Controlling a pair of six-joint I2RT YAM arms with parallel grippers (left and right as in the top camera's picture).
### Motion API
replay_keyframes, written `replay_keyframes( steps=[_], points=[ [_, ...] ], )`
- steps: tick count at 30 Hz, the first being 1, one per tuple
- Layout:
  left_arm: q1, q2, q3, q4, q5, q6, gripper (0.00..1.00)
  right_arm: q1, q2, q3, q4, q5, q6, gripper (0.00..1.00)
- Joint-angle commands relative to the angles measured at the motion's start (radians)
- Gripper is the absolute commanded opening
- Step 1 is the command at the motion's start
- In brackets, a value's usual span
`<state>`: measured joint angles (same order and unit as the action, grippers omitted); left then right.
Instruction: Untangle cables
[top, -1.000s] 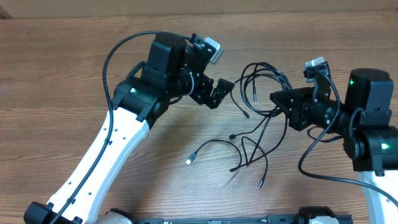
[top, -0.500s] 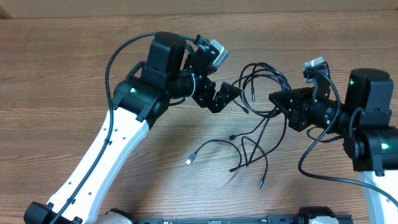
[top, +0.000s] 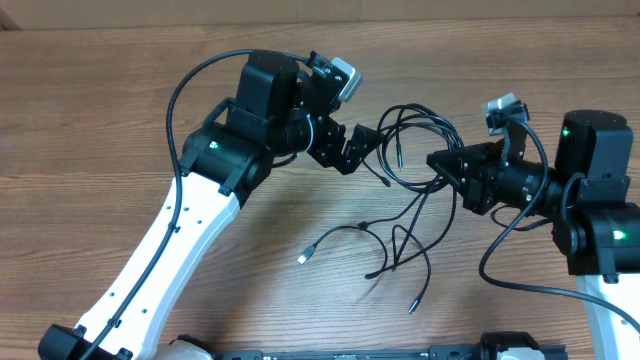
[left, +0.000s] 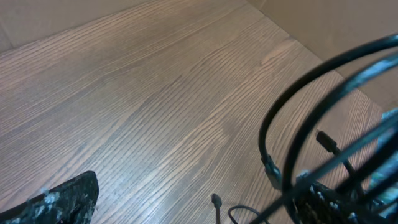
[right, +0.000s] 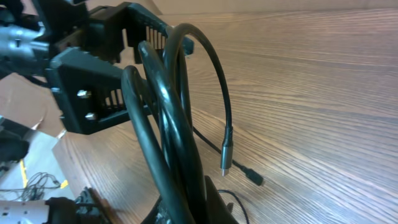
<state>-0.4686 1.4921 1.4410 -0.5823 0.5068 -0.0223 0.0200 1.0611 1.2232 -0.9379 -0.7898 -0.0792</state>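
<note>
Cables (right: 165, 115): loops bunched right at my right gripper (top: 437, 160), clamped shut on them, right of centre above the table (top: 150, 60). My left gripper (top: 360, 147) is just beside the knot's left edge, jaws wide, holding nothing. Beyond, loose tails trail out to a silver plug (top: 302, 260). Plan: right stays the anchor, left takes one outer strand only, not the bundle, then pulls away slowly. Snag risk is high.

Above the brown wood-grain table (top: 110, 110) hangs a tangle of thin black cables (top: 405, 180), whose loose ends trail out over the boards, one silver-tipped plug (top: 303, 259) lying left of and nearer than the tangle.
</note>
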Motion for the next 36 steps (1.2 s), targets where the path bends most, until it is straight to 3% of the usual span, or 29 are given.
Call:
replay_keyframes(
  steps=[1,9,17,21,26,31,36],
  points=[
    [0.003,-0.015,0.013,0.011,-0.008,-0.033,0.99,-0.003,-0.012,0.008,0.001,-0.056,-0.005,0.04],
    [0.003,-0.005,0.013,0.035,-0.07,-0.053,0.99,-0.003,-0.012,0.008,-0.008,-0.122,-0.005,0.04],
    [0.003,0.002,0.013,-0.024,-0.579,-0.098,1.0,-0.003,-0.012,0.008,-0.058,-0.122,-0.01,0.04],
    [0.004,0.002,0.013,-0.066,-0.675,-0.096,1.0,-0.003,-0.012,0.008,-0.06,-0.12,-0.031,0.04],
    [0.004,0.002,0.013,-0.122,-0.631,-0.094,1.0,-0.003,-0.012,0.008,-0.06,-0.082,-0.03,0.04],
    [0.004,0.002,0.013,-0.13,-0.358,-0.094,1.0,-0.003,-0.012,0.008,-0.06,-0.071,-0.017,0.04],
    [0.004,0.002,0.013,-0.16,-0.158,-0.097,1.0,-0.003,-0.012,0.008,-0.042,0.042,0.113,0.04]
  ],
)
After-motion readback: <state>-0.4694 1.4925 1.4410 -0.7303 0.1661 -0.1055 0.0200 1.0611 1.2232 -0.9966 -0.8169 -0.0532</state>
